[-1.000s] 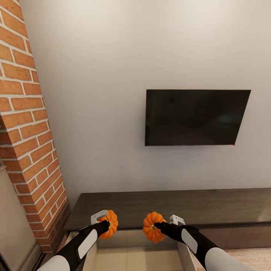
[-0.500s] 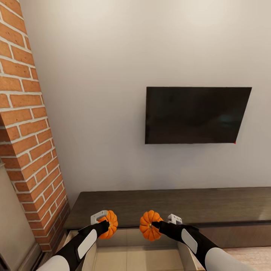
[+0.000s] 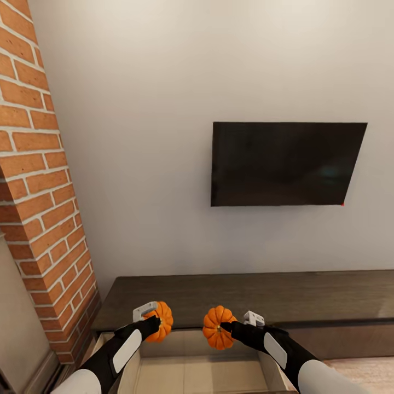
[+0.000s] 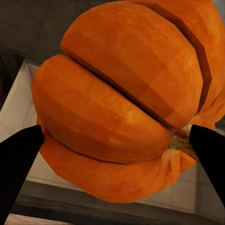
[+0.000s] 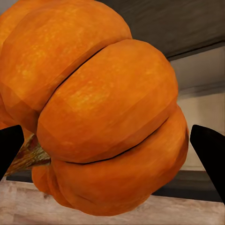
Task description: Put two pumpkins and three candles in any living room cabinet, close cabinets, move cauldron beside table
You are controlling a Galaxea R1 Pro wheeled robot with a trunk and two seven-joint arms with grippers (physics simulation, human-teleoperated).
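white wall ahead with a dark tv (image 3: 284, 163) on it, brick column (image 3: 38, 180) to the left. i'm parked at the cabinet (image 3: 246, 298), its drawer (image 3: 197, 372) pulled open under my arms, pale inside. left gripper (image 3: 155, 323) is clamped on the left pumpkin (image 3: 160, 322), right gripper (image 3: 225, 327) clamped on the right pumpkin (image 3: 216, 327). both pumpkins hang above the open drawer, near the cabinet's front edge, close together but apart.
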